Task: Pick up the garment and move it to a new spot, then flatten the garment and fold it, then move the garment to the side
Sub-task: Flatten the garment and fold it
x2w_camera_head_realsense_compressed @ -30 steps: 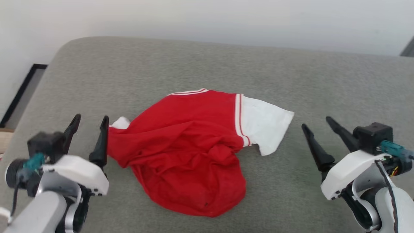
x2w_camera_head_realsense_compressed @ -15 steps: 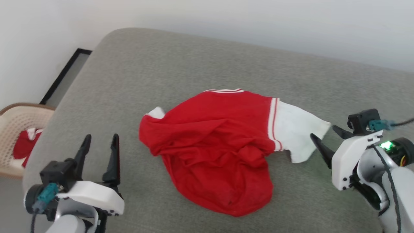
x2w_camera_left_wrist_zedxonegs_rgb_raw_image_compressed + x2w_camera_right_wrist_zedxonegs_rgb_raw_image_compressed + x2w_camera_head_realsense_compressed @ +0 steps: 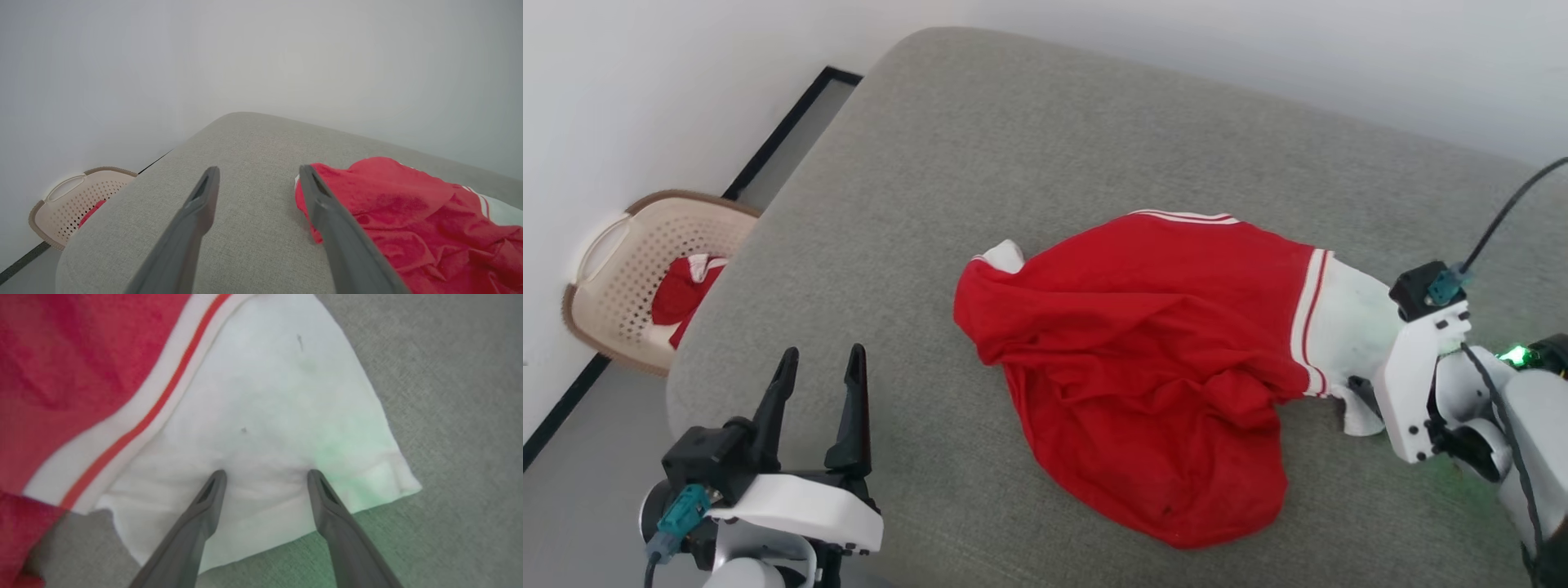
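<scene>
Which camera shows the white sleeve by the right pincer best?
The right wrist view: the white sleeve lies spread, close up, under the open right pincer. The head view has its end behind the right arm. The left wrist view catches a white sliver at its right edge.

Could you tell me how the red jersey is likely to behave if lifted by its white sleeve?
The jersey lies crumpled in soft folds, so it will probably hang limp rather than hold shape. The fabric looks thin, so likely light. With the open right gripper over the white sleeve alone, the body may trail across the grey cushion.
</scene>
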Motion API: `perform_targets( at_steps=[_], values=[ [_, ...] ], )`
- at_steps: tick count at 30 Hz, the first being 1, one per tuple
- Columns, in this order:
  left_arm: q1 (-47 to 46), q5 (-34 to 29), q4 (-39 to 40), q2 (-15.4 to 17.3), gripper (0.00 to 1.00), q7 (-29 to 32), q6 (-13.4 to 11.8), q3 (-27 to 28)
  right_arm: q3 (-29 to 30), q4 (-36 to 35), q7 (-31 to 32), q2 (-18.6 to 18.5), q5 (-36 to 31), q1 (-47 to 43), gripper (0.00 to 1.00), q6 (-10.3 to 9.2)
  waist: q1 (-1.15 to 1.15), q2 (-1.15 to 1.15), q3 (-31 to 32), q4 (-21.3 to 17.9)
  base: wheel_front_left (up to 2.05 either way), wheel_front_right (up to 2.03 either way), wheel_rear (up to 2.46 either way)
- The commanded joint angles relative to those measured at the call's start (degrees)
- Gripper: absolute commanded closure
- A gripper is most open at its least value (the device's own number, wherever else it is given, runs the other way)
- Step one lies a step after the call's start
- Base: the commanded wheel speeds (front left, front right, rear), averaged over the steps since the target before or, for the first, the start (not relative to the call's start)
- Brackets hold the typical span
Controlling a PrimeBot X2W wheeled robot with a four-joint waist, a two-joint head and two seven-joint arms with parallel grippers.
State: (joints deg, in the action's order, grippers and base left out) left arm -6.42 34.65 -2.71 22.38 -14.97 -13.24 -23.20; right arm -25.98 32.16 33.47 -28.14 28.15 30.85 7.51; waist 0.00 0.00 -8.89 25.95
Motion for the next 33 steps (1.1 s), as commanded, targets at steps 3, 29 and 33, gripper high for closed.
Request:
perform_targets(
  at_steps=[3,29,33],
  values=[
    [1.23,-1.98,-0.17,-1.93,0.0,-0.3,1.41,1.24,-3.2,6.55,2.05,0.83,1.31,1.8,0.0,-0.04,0.0,0.0,-1.22,1.81,0.0,0.0,0.0],
    [5.68,-7.13,-1.11,-7.18,0.0,-0.29,7.27,10.0,-7.82,-7.14,3.18,-19.43,17.68,-4.06,1.0,-0.07,0.0,0.0,1.11,-4.8,0.0,0.0,0.0],
    [5.02,-7.44,-1.57,-7.62,0.0,-0.3,7.94,10.22,-4.32,-3.62,1.4,-17.77,17.09,-6.87,0.85,-0.07,0.0,0.0,0.56,-5.25,0.0,0.0,0.0]
  ],
)
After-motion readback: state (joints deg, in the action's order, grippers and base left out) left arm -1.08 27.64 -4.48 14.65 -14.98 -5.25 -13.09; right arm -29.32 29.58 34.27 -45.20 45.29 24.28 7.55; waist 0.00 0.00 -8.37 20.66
